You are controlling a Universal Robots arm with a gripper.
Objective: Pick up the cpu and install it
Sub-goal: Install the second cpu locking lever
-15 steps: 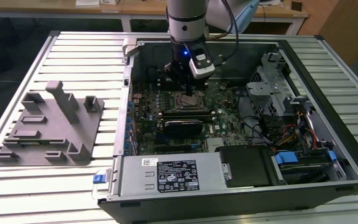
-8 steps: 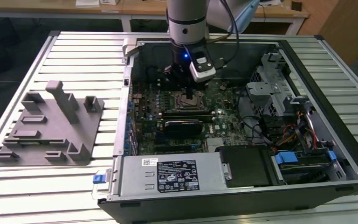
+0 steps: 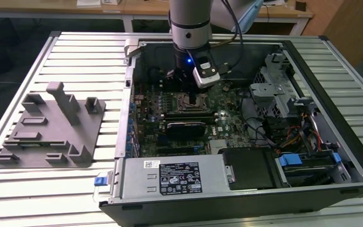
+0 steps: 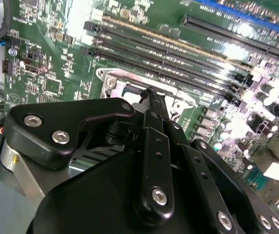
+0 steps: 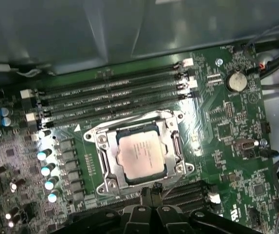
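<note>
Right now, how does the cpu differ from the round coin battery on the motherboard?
In the first wrist view, the cpu is square; the coin battery is round. The cpu is plainly the larger. The cpu lies inside a metal socket frame, beside the gripper; the battery sits near the board's edge. Both have a pale, shiny metal top and lie flat.

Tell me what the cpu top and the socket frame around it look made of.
The cpu top looks like matte silvery metal, pale and softly reflective. The socket frame around it looks like bright polished metal, judging by its sharp glints. Both are judged by look alone.
</note>
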